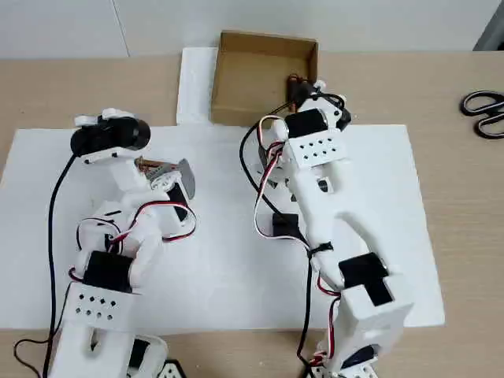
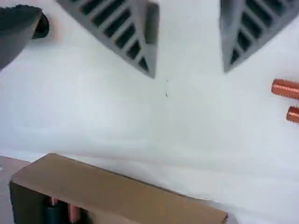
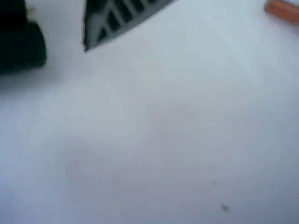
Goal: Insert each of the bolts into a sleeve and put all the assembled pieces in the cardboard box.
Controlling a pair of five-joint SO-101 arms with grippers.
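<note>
The worktop [image 1: 457, 181] carries a white sheet [image 1: 220, 268] reaching up to the box [image 1: 236, 79], which holds what look like assembled pieces [image 2: 58, 211]. The right hand [image 1: 305, 88] hangs by the box's near corner; I cannot tell its state. The left hand [image 2: 189, 70], spread and empty, hovers over bare sheet. Two bolts [image 2: 286, 88] lie just off to one side, long axes along the line joining its fingers [image 2: 126, 28], so a grasp likely needs a sideways shift and a wrist turn.

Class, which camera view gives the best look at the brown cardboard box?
The high view: the open brown cardboard box is seen from above, floor and walls together. The left wrist view catches one side wall and a corner opening.
</note>
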